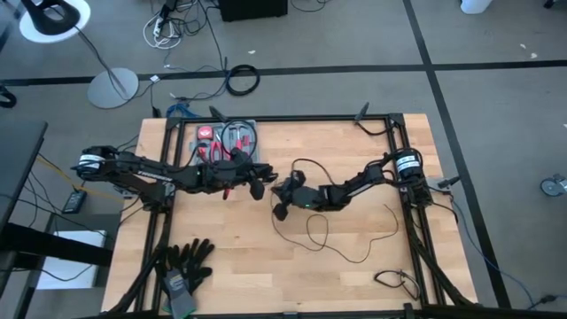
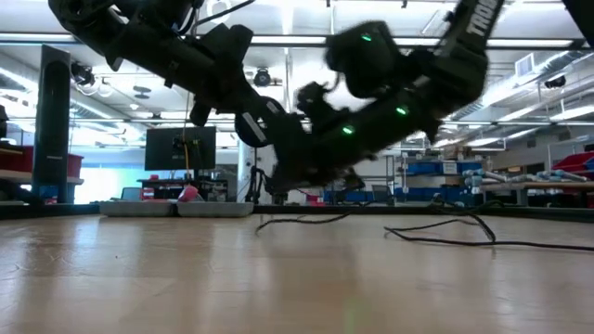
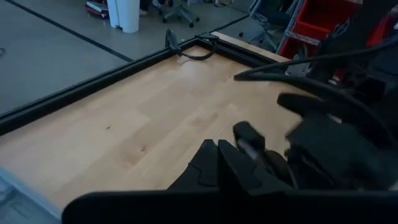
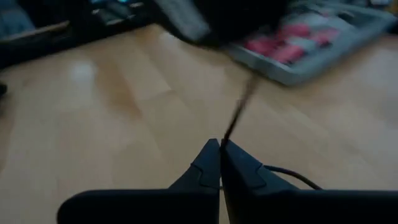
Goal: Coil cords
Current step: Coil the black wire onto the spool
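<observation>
Two dark arms meet over the middle of the wooden counter (image 1: 230,257), which sits inside a black frame. The left arm reaches in from the counter's left edge, the right arm from its right edge, and both are lifted clear of the surface in the low view.

Left claw (image 1: 259,186): fingers pressed together, as the left wrist view shows; whether anything is pinched between them cannot be told. It hangs just beside the right claw.

Right claw (image 1: 282,197): fingers closed on the cords (image 1: 354,248); in the right wrist view a thin black strand rises straight from between the closed fingertips.

From the claws, the thin black wire runs toward the right half of the counter, where it lies in loose open loops on the wood. The low view shows slack strands resting flat on the surface.

Grey tool tray (image 1: 229,142): at the far edge of the counter, behind the left claw, holding red-handled tools.

Black gloves (image 1: 184,263): near the left front corner, well apart from both claws.
</observation>
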